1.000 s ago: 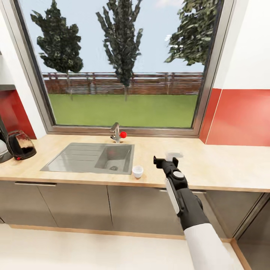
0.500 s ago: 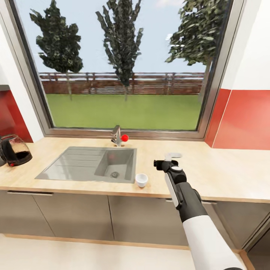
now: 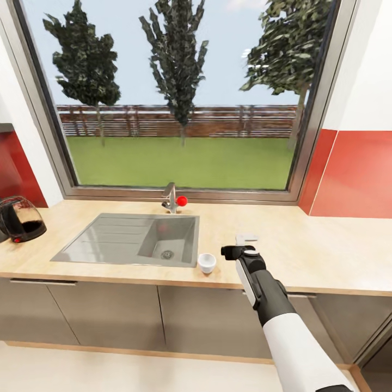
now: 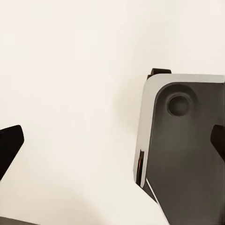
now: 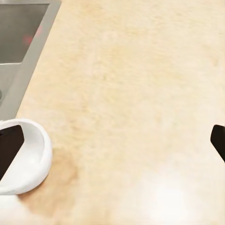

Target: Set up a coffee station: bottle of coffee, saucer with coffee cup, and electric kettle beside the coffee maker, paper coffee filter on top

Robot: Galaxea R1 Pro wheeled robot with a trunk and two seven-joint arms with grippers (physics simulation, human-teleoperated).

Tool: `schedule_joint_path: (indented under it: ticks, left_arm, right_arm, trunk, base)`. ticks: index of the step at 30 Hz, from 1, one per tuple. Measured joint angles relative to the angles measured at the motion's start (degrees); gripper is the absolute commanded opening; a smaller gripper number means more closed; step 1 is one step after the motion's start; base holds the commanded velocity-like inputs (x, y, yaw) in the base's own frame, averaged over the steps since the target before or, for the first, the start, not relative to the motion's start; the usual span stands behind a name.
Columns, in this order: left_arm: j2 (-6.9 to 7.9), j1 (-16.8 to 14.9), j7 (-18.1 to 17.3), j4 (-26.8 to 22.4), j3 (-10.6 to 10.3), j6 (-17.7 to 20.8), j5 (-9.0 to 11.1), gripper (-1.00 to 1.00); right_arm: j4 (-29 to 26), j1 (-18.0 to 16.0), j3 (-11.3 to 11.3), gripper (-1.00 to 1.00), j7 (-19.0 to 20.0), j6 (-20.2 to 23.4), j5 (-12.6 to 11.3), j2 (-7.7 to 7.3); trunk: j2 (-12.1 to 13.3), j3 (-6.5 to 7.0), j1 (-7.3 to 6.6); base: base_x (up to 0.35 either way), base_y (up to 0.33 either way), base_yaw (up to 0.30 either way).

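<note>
hovering over the kitchen countertop (image 3: 326,256), right gripper (image 3: 238,251) spread wide, coffee cup (image 3: 207,262) just beside it

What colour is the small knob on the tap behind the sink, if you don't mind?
Red. The knob on the tap shows best in the head view.

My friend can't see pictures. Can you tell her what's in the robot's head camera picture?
The robot's right hand, open, reaches over a long light wood-grain countertop, beside a small white cup. The cup stands by a steel sink under a big window; a rounded glass kettle sits far left.
</note>
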Motion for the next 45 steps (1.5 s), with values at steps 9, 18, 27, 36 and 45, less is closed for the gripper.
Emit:
schedule_joint_path:
  ticks: [9,18,27,36,45]
  left_arm:
    - [-0.12,0.0,0.0,0.0,0.2,0.0,0.0,1.0]
    - [-0.09,0.1,0.1,0.1,0.3,0.0,0.0,1.0]
    - [-0.09,0.1,0.1,0.1,0.3,0.0,0.0,1.0]
    - [-0.09,0.1,0.1,0.1,0.3,0.0,0.0,1.0]
    - [-0.09,0.1,0.1,0.1,0.3,-0.1,0.0,1.0]
  right_arm:
    - [0.2,0.0,0.0,1.0,0.0,0.0,0.1,0.0]
    - [3.1,0.0,0.1,1.0,0.0,-0.1,0.0,0.0]
    - [4.3,0.0,0.0,1.0,0.0,-0.1,0.0,0.0]
    - [7.0,0.0,0.0,1.0,0.1,-0.2,-0.1,0.0]
    - [8.0,0.0,0.0,1.0,0.1,-0.3,-0.1,0.0]
  trunk:
    - [0.0,0.0,-0.02]
    - [0.0,0.0,0.0]
    - [0.0,0.0,0.0]
    - [0.0,0.0,0.0]
    - [0.0,0.0,0.01]
  base:
    - [0.197,0.03,0.0]
    - [0.086,0.035,0.0]
    - [0.07,0.092,0.0]
    - [0.003,0.026,0.0]
    - [0.0,0.02,0.0]
